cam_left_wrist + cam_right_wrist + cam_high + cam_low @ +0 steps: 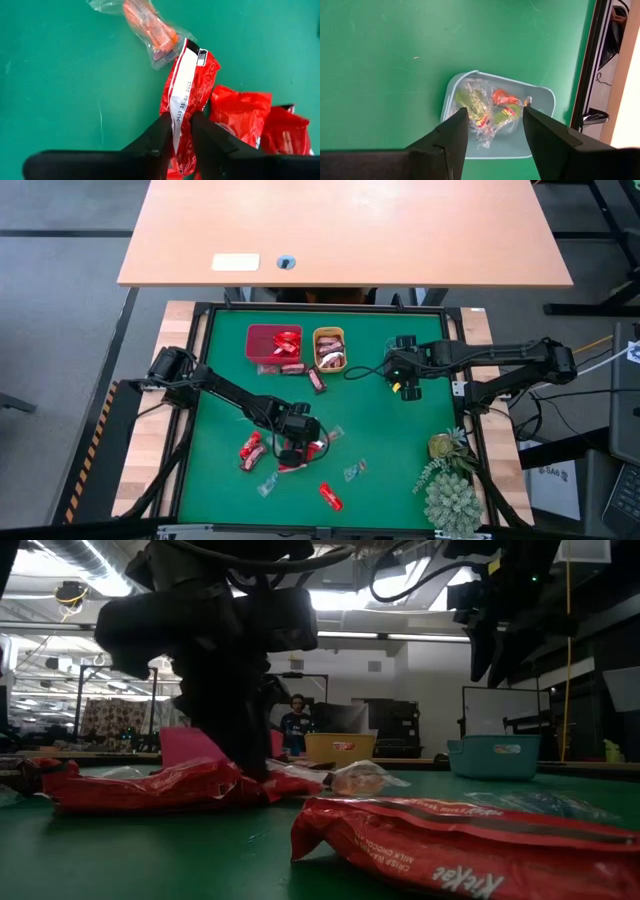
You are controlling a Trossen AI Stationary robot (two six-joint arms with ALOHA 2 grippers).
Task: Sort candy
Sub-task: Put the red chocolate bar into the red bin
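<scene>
Sprawled across the low view's bottom right, a red-wrapped candy bar (470, 850) lies nearest the lens on the green table (390, 430). At the overhead frame's lower centre, the left gripper (297, 448) pinches one red candy (187, 97) by its seam, apparently to lift it clear of the pile for sorting. At upper right the right gripper (405, 380) hovers, fingers spread and empty, over the teal tray (542, 100) where clear-wrapped sweets (477, 110) already sit. Three trays are in use: red tray (273, 341), orange tray (329, 347), teal. About four red and three clear candies seem to remain loose; a brown bar (317, 379) lies beside the trays.
</scene>
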